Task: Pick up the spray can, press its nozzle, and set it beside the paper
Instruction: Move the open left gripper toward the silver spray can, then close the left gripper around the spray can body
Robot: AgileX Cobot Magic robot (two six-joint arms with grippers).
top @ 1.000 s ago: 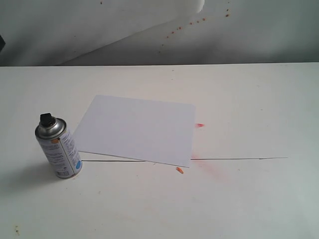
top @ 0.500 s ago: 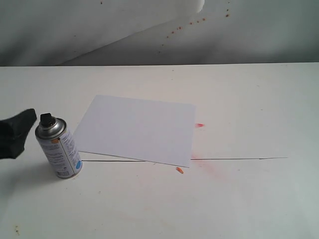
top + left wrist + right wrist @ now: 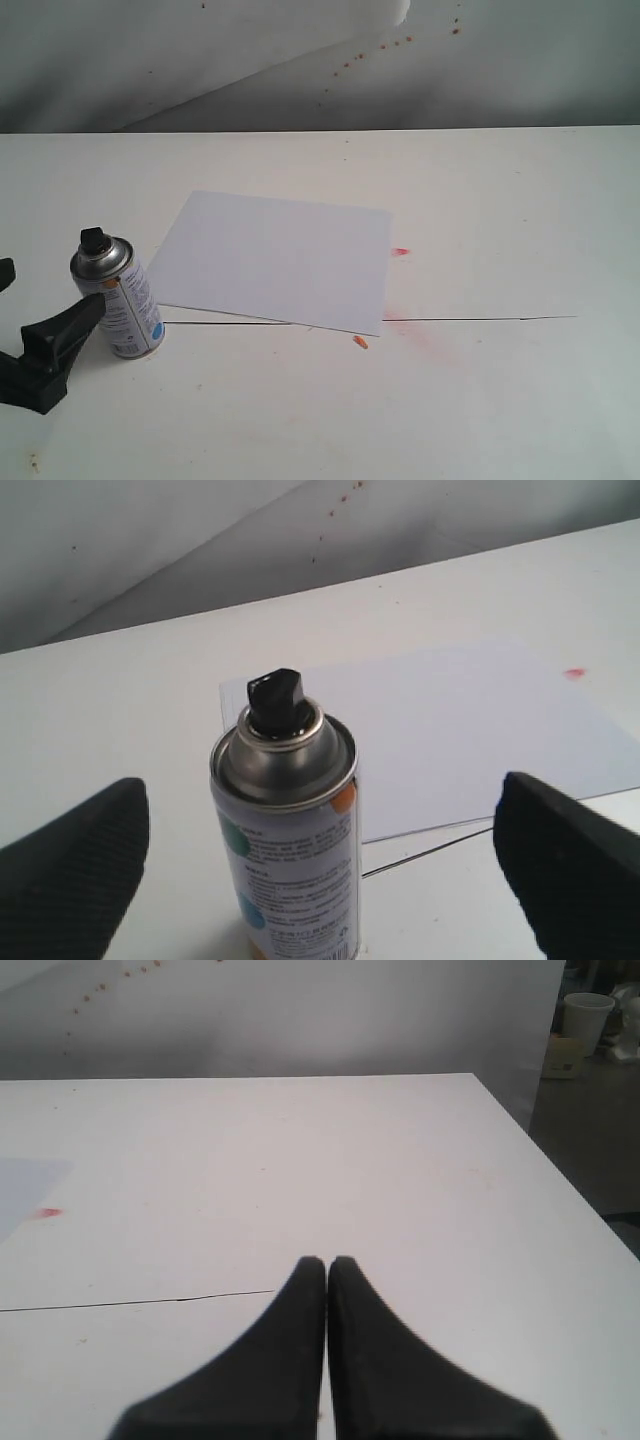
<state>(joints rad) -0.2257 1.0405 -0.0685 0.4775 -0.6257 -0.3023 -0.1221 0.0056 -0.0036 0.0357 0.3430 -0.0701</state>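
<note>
The small silver metal spray can [image 3: 120, 300], topped by its black plastic nozzle [image 3: 93, 240], is standing upright on the white worktop [image 3: 480, 400], just beside the plain white rectangular paper sheet [image 3: 275, 258]. The black left claw [image 3: 320, 815] is gaping wide, flanking the can. The right claw [image 3: 327, 1265] is hovering clenched, holding nothing.

Left pincer [image 3: 322, 810]: matte black tapered fingers [image 3: 70, 870], finely ribbed pads [image 3: 122, 825]

White desk [image 3: 520, 200], matte, with thin dark line [image 3: 480, 319] and faint red smear [image 3: 425, 340]. Behind: white backdrop sheet [image 3: 150, 60], creased, orange specks [image 3: 385, 45]. Beyond desk edge: grey floor [image 3: 590, 1140], white bucket [image 3: 587, 1012]. Light soft, diffuse.
</note>
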